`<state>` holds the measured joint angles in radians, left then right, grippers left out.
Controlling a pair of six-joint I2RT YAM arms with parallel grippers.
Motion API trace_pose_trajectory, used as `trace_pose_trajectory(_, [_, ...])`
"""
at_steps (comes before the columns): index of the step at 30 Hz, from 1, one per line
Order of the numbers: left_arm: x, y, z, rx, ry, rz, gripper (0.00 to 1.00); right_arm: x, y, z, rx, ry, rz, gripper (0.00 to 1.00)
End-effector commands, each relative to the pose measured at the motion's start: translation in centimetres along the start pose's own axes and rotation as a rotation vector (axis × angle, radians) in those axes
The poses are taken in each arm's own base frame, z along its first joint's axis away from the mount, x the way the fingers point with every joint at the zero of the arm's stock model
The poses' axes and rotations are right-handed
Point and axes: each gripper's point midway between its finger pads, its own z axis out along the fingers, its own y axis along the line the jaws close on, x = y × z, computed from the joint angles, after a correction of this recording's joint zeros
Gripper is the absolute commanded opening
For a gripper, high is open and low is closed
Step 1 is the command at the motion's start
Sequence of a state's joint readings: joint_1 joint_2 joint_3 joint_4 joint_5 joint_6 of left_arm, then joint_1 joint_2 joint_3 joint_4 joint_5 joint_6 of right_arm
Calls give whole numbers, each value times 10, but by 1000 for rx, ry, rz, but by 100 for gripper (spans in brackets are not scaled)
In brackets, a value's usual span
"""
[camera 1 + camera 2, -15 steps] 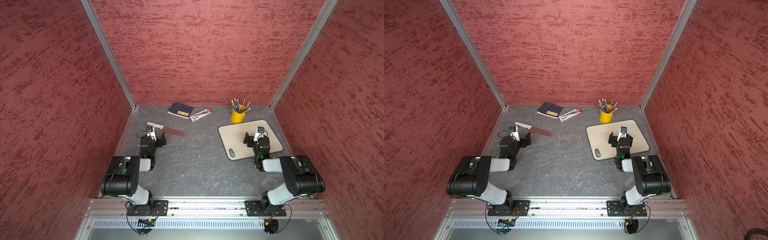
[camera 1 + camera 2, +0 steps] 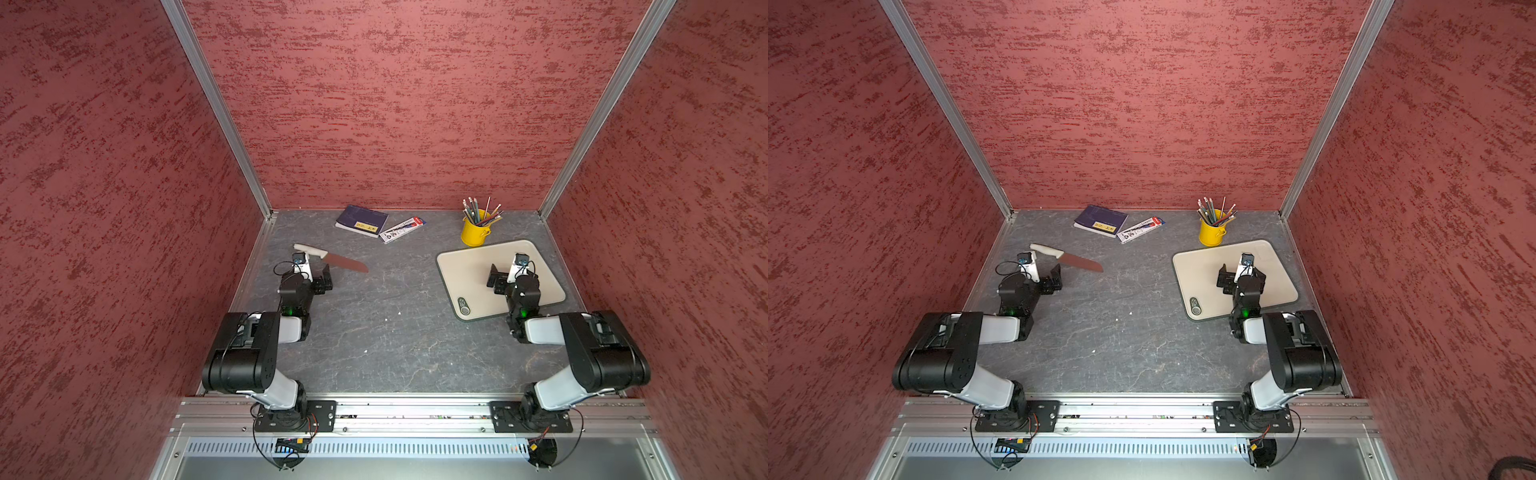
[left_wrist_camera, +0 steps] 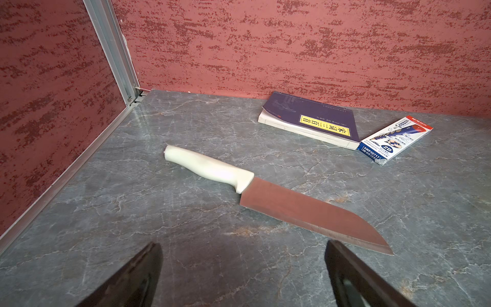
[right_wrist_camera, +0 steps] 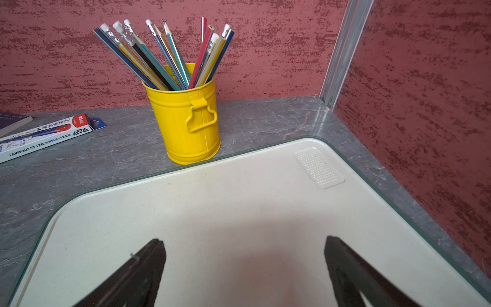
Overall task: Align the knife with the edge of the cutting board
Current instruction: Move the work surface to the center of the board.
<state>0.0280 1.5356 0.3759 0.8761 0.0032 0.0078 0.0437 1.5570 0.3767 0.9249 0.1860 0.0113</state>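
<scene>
The knife [image 2: 330, 258] lay flat on the grey marbled tabletop [image 2: 395, 332], well apart from the cutting board [image 2: 469, 270], off the board's short edge on the robot's left side. Its long axis ran slantwise, parallel to none of the board's edges. The off-white handle pointed away from the board toward the rear corner, and the tip pointed toward the board's side and slightly toward the robot. In the left wrist view the knife [image 3: 247, 183] showed a broad blade mirroring the red wall, with no writing legible on it.

The left gripper [image 3: 243, 245] was also well apart from the board. Its jaws were spread wide and empty just short of the blade, touching nothing.

The right gripper [image 4: 244, 242] hung over the middle of the board [image 4: 212, 212], its jaws likewise spread and holding nothing. The beige board had a dark oval mark [image 2: 464, 307] near its corner closest to the robot and a dotted patch [image 4: 318, 167] at a far corner.

A yellow pencil pot [image 4: 186, 119], full of pencils, stood just beside the board's far edge. Farther from the board along the back wall lay a pencil box [image 3: 393, 139] printed "AWP30717" and "2B". Touching the box was a dark blue booklet [image 3: 305, 117] with a yellow label of Chinese characters.
</scene>
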Motion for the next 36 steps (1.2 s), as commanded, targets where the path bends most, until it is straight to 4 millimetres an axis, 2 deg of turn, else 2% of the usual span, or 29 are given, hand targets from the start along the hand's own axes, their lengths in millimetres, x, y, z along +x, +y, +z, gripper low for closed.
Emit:
trace_pose_trajectory(1, [-6, -2, 0, 13, -19, -7, 100, -6, 0, -2, -11, -27, 14, 98])
trace_pose_trajectory(9, [-6, -2, 0, 14, -18, -6, 100, -6, 0, -2, -12, -28, 16, 98])
trace_pose_trajectory(13, [-22, 6, -12, -71, -57, -10, 100, -21, 1, -11, 28, -47, -16, 98])
trace_pose_trajectory(15, [-37, 13, -22, -118, -56, -31, 100, -43, -14, -22, 137, -62, 16, 98])
trace_pose_trajectory(18, [-57, 9, -37, -100, -34, -52, 100, -62, -38, -37, 253, -88, 130, 98])
trace_pose_trajectory(19, [-54, 16, -42, -137, 12, -121, 100, -58, -51, -46, 306, -65, 250, 99])
trace_pose_trajectory(20, [-48, 32, -49, -229, 65, -250, 100, -53, -66, -58, 386, -44, 395, 98])
trace_pose_trajectory(21, [-40, 52, -59, -354, 121, -364, 100, -55, -76, -67, 429, -20, 466, 99])
trace_pose_trajectory(22, [-23, 75, -76, -524, 186, -489, 100, -55, -78, -71, 432, 32, 476, 99])
trace_pose_trajectory(23, [-13, 86, -84, -573, 243, -539, 100, -56, -72, -68, 394, 81, 429, 98])
trace_pose_trajectory(25, [-3, 74, -78, -392, 365, -593, 100, -52, -53, -61, 306, 197, 406, 98])
trace_pose_trajectory(28, [2, 56, -83, -354, 418, -564, 100, -46, -13, -58, 108, 391, 374, 98])
trace_pose_trajectory(31, [8, 45, -90, -338, 430, -666, 100, -31, 8, -68, 29, 532, 444, 99])
trace_pose_trajectory(33, [14, 29, -87, -258, 458, -708, 100, -18, 17, -77, -3, 601, 505, 98])
trace_pose_trajectory(36, [26, -6, -84, -104, 542, -785, 100, 0, 44, -92, -108, 737, 561, 98])
